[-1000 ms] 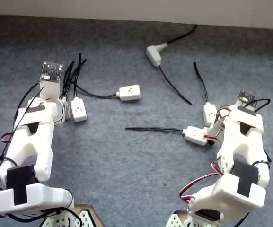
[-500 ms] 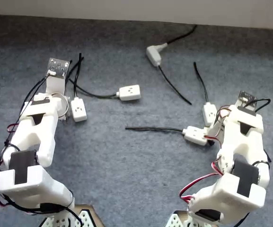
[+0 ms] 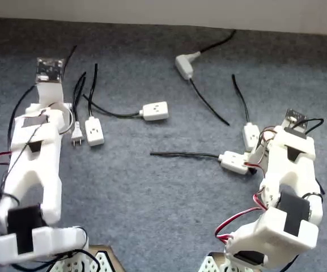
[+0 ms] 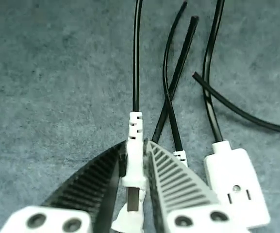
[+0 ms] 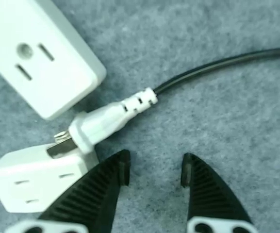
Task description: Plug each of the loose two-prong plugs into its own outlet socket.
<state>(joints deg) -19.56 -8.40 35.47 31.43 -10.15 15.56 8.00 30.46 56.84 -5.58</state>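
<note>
My left gripper [image 4: 136, 145] is shut on a white two-prong plug [image 4: 134, 165]; its black cord [image 4: 136, 58] runs away over the carpet and its prongs point back toward the wrist. A second plug [image 4: 179, 156] lies beside one finger, next to a white socket [image 4: 237, 187]. In the high view that plug [image 3: 76, 136] and socket [image 3: 94, 131] lie right of the left arm [image 3: 35, 147]. My right gripper [image 5: 154, 170] is open just above the carpet. Close before it a white plug [image 5: 106, 120] has its prongs partly in a socket [image 5: 33, 182], with another socket [image 5: 42, 58] beyond.
A third corded socket [image 3: 154, 111] lies mid-table, and a white corded socket [image 3: 185, 63] with a plug already in it lies at the back. Loose black cords [image 3: 86, 85] spread beside the left arm. The right arm [image 3: 288, 164] stands by the two sockets [image 3: 251, 136].
The left arm has swung left, away from the socket, drawing its cord along. A plug beside that socket is now uncovered. The right arm has not moved.
</note>
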